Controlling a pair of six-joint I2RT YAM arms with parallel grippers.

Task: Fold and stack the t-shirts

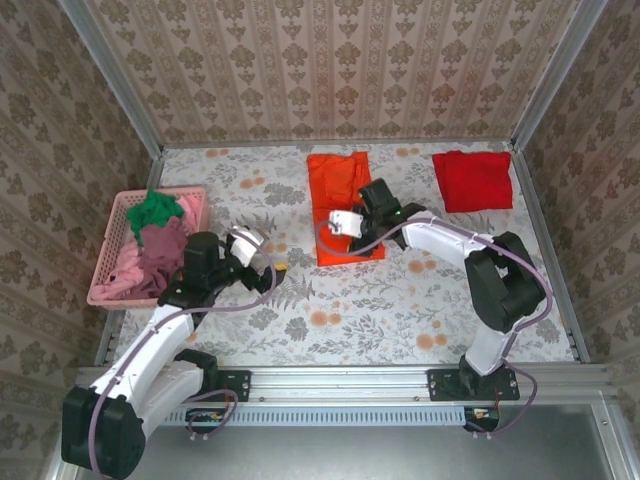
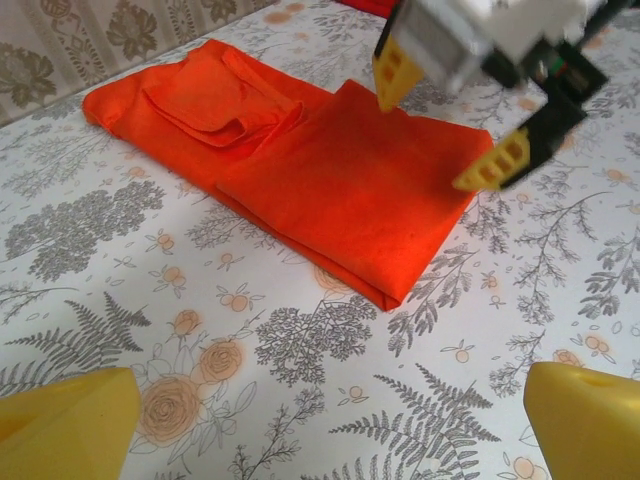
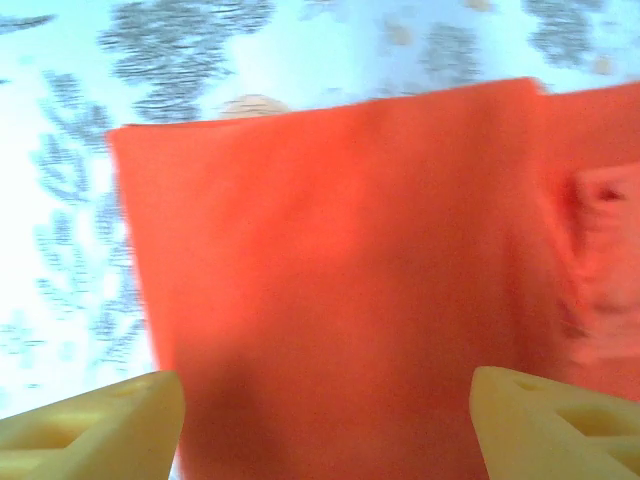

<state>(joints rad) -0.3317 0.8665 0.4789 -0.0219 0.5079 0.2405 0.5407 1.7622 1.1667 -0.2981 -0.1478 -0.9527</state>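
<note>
Wallpapered walls close in a table (image 1: 400, 300) under a flowered cloth. In the top view the orange shirt (image 1: 340, 190) lies at upper centre, folded into a long strip that runs from the back edge toward the middle. The basket (image 1: 112, 240) sits at the left with green (image 1: 152, 212), mauve (image 1: 160, 250) and pink (image 1: 125, 278) shirts heaped in it. The red shirt (image 1: 472, 180) rests folded at upper right, well apart from the orange one.

The right gripper (image 1: 333, 226) hangs over the lower end of the orange strip. From the left wrist it (image 2: 445, 120) shows both jaws spread wide with nothing between them, close above the cloth (image 2: 330, 190); whether a tip touches the fabric cannot be told. Its own camera looks down at a slant on the orange cloth (image 3: 350, 280). The left gripper (image 1: 272, 272) waits over bare table just left of the strip, jaws fully apart and holding nothing (image 2: 325, 430).

The fold looks half done. The likely trouble is the pinch: closing on the top layer alone would peel the fold open, and a shallow bite could slip and drag the whole strip askew. The loose, rumpled flap at the far end could spill out if the cloth is pulled. Both arms working this one edge could also collide.
</note>
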